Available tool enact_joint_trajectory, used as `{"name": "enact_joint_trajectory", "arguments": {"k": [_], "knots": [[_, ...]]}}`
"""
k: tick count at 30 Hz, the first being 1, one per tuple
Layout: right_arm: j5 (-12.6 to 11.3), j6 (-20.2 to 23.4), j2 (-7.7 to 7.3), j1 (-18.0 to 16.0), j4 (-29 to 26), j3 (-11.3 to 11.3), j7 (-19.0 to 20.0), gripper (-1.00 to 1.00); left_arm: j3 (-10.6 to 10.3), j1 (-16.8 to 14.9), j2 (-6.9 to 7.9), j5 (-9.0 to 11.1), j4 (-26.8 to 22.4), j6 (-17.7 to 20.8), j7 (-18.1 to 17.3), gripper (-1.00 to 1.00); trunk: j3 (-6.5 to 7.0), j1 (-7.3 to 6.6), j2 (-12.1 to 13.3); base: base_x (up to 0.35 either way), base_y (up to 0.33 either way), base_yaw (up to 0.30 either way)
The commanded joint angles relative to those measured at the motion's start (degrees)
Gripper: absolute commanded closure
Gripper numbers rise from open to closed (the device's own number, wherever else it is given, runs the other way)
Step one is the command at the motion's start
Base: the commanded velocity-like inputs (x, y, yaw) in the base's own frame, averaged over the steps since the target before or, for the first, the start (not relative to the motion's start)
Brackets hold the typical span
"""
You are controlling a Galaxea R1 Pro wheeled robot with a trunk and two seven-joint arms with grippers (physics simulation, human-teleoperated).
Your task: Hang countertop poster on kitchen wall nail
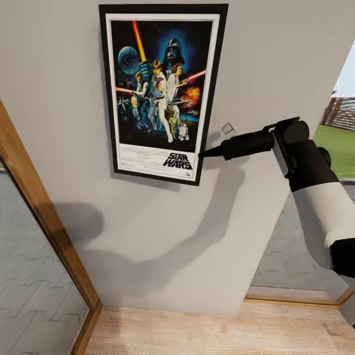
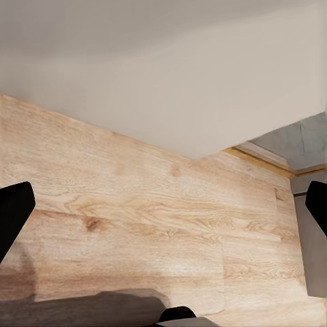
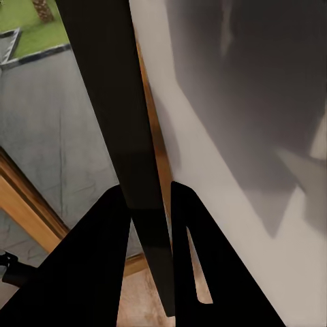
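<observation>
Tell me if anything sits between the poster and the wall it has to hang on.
Nothing visible does. The poster is held a little off the grey wall, its lower right frame edge pinched by the right gripper.

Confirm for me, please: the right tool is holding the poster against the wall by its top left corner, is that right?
Not quite: the right tool holds the poster by its lower right edge, not the top left corner. The head view shows this; the poster is also a little off the wall, not against it.

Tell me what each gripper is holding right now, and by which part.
The right gripper pinches the poster by its black frame's lower right edge, clear of the wall. The left gripper is open, holding nothing.
</observation>
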Motion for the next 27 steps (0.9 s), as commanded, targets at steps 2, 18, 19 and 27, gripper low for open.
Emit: {"name": "enact_joint_trajectory", "arguments": {"k": [2,18,19,27], "knots": [[0.03,0.65,-0.04,-0.04,-0.86,0.11,0.24,1.0,-0.48,-0.07,0.03,0.39,0.05,-0.33,-0.11,-1.0,-0.13,0.04,-0.13,0.0,0.0,0.0],[0.04,0.58,-0.04,0.27,-1.73,0.13,0.27,1.0,-0.48,-0.06,0.1,0.4,0.05,-0.33,-0.11,-1.0,-0.13,0.04,-0.13,0.0,0.0,0.0],[0.04,0.55,-0.07,0.39,-1.74,0.13,0.27,1.0,-0.48,-0.06,0.1,0.4,0.05,-0.33,-0.11,-1.0,-0.13,0.04,-0.13,0.0,0.0,0.0],[-0.03,0.4,-0.12,0.7,-1.79,0.18,0.27,1.0,-0.48,-0.08,0.1,0.4,0.05,-0.34,-0.11,-1.0,-0.13,0.04,-0.13,0.0,0.0,0.0]]}}
